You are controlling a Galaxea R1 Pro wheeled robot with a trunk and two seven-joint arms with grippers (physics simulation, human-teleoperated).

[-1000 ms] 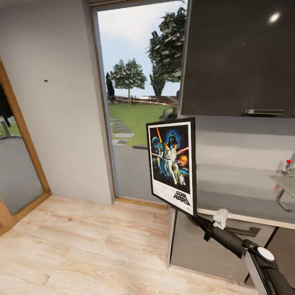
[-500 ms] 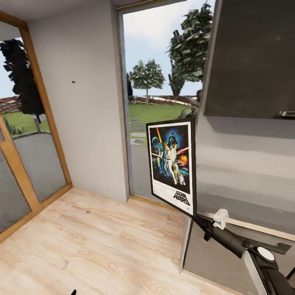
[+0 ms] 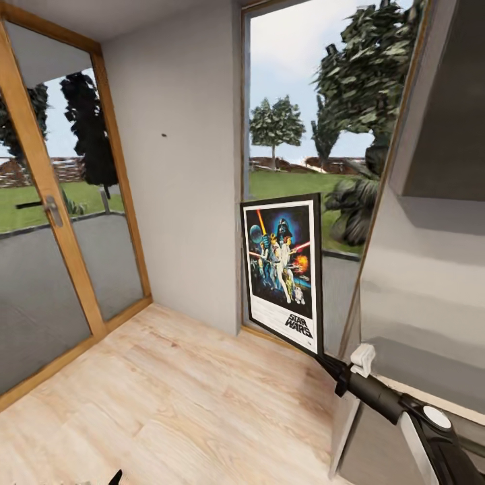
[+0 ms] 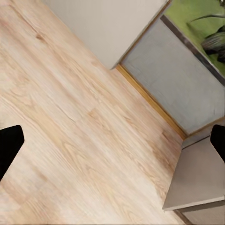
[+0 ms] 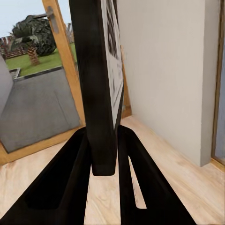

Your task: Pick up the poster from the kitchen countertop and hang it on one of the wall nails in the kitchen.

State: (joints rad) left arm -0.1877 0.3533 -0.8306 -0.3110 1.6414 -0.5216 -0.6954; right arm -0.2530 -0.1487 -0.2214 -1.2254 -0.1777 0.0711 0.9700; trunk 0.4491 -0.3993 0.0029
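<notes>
Standing upright: poster (image 3: 283, 269) clamped between right gripper (image 5: 105, 164) jaws.

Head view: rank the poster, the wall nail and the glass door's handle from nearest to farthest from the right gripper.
1. The poster: clamped upright at its lower corner in the jaws of the right gripper.
2. The wall nail: a dark dot high on the grey wall, up and to the left of the poster.
3. The glass door's handle: farthest, on the wooden frame at far left.
</notes>
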